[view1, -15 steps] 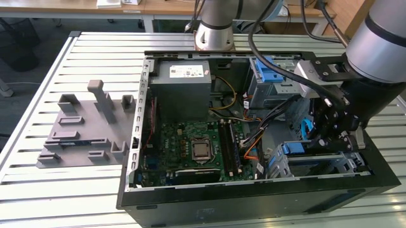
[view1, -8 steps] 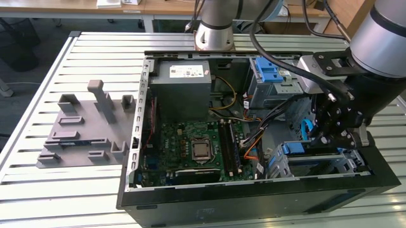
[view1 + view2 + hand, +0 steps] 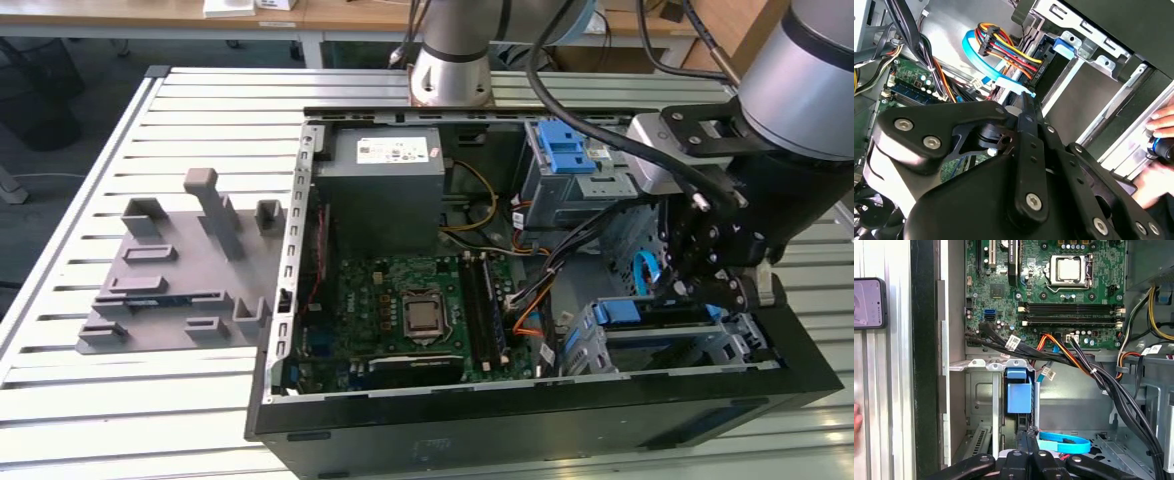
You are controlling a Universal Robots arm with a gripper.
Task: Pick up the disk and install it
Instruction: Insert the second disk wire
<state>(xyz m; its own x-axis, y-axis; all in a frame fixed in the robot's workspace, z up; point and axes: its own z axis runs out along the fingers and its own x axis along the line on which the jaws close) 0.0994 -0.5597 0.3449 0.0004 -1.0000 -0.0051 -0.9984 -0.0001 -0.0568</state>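
The disk sits edge-on in the drive cage [image 3: 981,390] at the case's front corner, and its blue carrier frame [image 3: 1019,392] faces me in the first wrist view. In the exterior view the same blue frame [image 3: 650,312] lies in the cage at the lower right of the open case. My gripper [image 3: 1027,436] is just behind that frame, fingers pressed together with nothing visible between them. In the second wrist view the closed fingertips [image 3: 1026,107] point at the cage opening beside a blue flat cable [image 3: 979,55]. From the exterior view's right, my gripper [image 3: 710,288] reaches down into the case.
The motherboard [image 3: 414,310], power supply [image 3: 387,190] and a bundle of black and orange cables [image 3: 1079,365] crowd the case. A second cage with a blue latch [image 3: 567,150] stands at the back. A grey fixture [image 3: 180,270] lies left of the case. A person's hand [image 3: 1159,125] is beside the case wall.
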